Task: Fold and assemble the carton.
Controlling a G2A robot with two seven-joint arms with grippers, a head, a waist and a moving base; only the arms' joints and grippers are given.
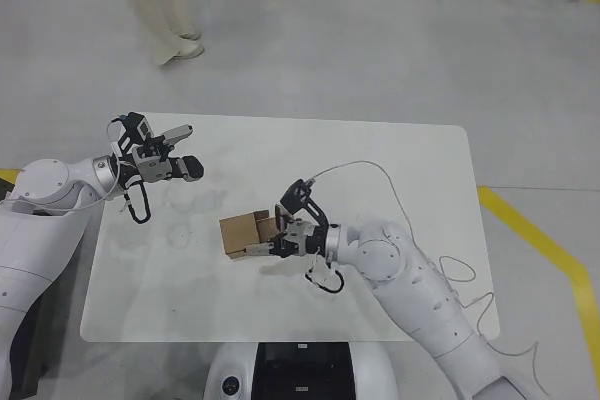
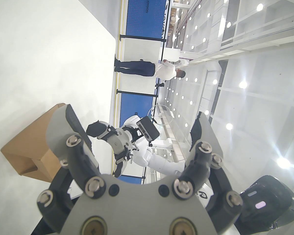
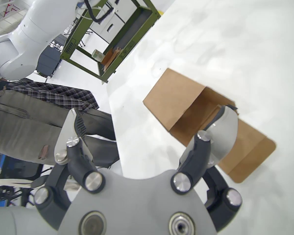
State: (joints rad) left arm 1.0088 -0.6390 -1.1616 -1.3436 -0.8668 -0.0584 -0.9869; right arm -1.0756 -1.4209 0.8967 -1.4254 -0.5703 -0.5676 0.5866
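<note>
right gripper (image 3: 149, 113) jaws spread wide, one finger at the open mouth of the carton (image 3: 176, 96), clamping nothing | left gripper (image 2: 134, 112) wide open, empty, carton well off beside its jaws | body looks squared up; end flap out, closing not yet done

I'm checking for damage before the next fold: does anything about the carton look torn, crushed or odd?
Nothing stands out. The carton lies on its side on the table, uncrushed, one end open with a flap flat on the table. The open right gripper has one finger at that opening.
</note>
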